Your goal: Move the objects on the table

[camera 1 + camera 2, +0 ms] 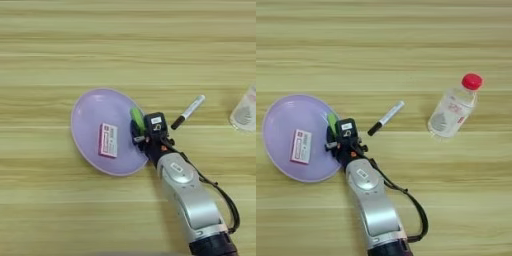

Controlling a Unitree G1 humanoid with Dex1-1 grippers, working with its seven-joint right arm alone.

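Observation:
A round lavender plate (90, 120) lies left of centre on the wooden table (128, 45). A small red-and-white flat box (108, 140) lies flat on it. My right gripper (138, 132) reaches in from the bottom right to the plate's right rim and is closing on a small green bar (136, 118), which lies on the plate at the rim. A white marker with a black cap (386, 118) lies on the table just right of the gripper. Further right, a clear plastic bottle with a red cap (453, 110) stands on the table.
My silver forearm (373, 205) with a looping black cable (418, 212) crosses the lower middle of the table.

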